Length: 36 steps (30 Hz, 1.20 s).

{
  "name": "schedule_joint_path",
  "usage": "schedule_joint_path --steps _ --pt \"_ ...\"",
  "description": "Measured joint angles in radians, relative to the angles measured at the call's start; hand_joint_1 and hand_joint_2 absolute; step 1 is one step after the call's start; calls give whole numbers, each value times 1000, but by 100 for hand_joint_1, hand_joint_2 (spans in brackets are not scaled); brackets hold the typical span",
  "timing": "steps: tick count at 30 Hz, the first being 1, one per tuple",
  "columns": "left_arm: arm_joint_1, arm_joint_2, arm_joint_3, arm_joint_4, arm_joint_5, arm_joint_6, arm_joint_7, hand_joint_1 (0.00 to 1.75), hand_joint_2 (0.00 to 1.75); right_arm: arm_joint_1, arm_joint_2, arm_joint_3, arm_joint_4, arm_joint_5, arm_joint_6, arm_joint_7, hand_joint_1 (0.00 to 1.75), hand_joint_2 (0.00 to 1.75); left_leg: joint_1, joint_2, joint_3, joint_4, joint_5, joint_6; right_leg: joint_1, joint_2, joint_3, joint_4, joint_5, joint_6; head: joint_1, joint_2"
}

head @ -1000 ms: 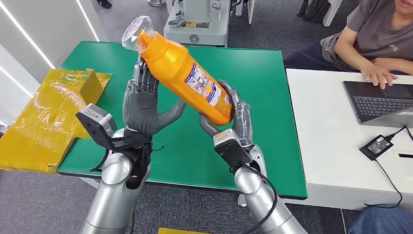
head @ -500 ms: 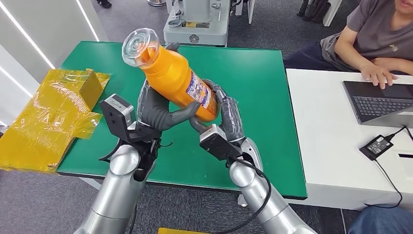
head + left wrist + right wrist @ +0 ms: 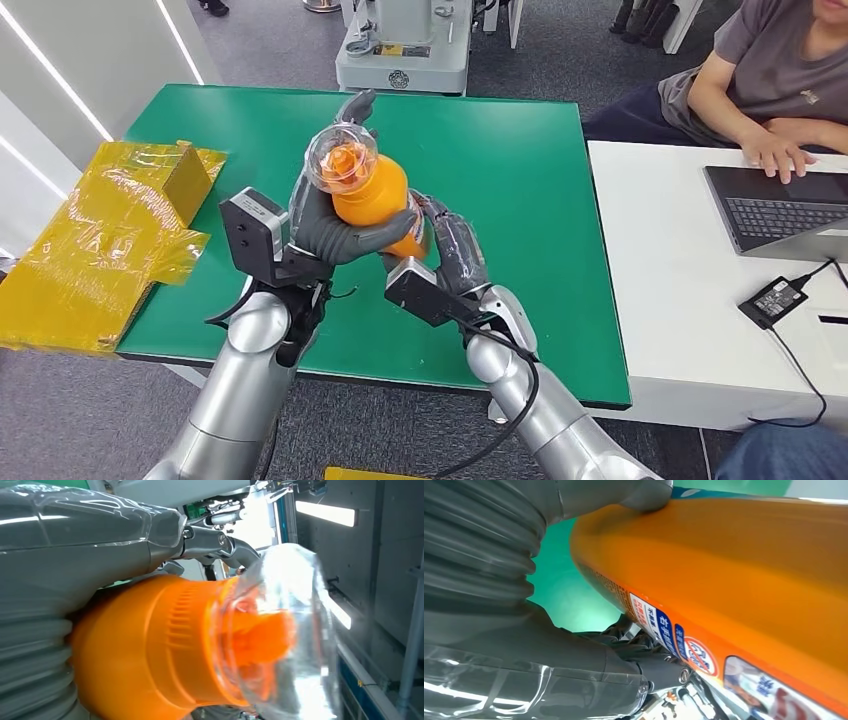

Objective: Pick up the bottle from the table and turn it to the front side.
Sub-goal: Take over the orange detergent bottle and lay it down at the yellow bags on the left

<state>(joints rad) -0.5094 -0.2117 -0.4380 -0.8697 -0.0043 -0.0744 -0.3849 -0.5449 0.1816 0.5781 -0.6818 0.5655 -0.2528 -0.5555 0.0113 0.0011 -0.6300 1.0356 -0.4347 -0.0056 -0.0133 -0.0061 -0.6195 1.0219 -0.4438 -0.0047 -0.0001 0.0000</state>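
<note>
Your robot held the orange bottle (image 3: 375,195) aloft above the green counter (image 3: 520,210), both silver arms bent up from below and meeting at the bottle's body. The left robot hand (image 3: 325,225) wrapped around the bottle from the left, its thumb (image 3: 365,237) crossing the front and its fingers reaching up behind the neck. The right robot hand (image 3: 450,250) pressed against the bottle's lower right side, fingers closed on it. The bottle pointed steeply toward the head camera, its clear cap (image 3: 340,160) uppermost, clear of the counter. In the left wrist view, the orange nozzle showed through the clear cap (image 3: 280,640). In the right wrist view, the bottle's printed label (image 3: 684,645) faced the hand. You could see crumpled yellow wrapping (image 3: 110,240) at the counter's left edge, and a person (image 3: 770,80) seated at a white desk (image 3: 680,270) with a laptop (image 3: 780,205).
</note>
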Motion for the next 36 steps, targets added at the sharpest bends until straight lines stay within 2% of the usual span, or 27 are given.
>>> schedule_joint_path --steps 7,11,12,32,33,36 --pt "-5 0 -9 9 -7 -4 5 0 175 9 0 -15 3 23 14 14 175 175 0 0 0 0 0 0 0 0 0 0 0 0 0 0" --pt "-7 -1 -12 16 -17 -5 5 171 175 17 0 -24 1 39 18 21 175 175 0 0 0 0 0 0 0 0 0 0 0 0 0 0" --pt "-7 -1 -13 18 -21 -5 6 175 175 20 -1 -27 0 42 19 22 175 175 0 0 0 0 0 0 0 0 0 0 0 0 0 0" --pt "-26 -13 -30 66 -39 -9 5 175 175 62 -4 -93 -23 53 30 18 173 175 0 0 0 0 0 0 0 0 0 0 0 0 0 0" --pt "-26 -13 -30 66 -38 -9 5 175 175 62 -4 -95 -23 53 29 17 137 175 0 0 0 0 0 0 0 0 0 0 0 0 0 0" --pt "-27 -13 -30 71 -36 -8 5 175 175 63 -5 -98 -24 53 23 16 7 175 0 0 0 0 0 0 0 0 0 0 0 0 0 0"
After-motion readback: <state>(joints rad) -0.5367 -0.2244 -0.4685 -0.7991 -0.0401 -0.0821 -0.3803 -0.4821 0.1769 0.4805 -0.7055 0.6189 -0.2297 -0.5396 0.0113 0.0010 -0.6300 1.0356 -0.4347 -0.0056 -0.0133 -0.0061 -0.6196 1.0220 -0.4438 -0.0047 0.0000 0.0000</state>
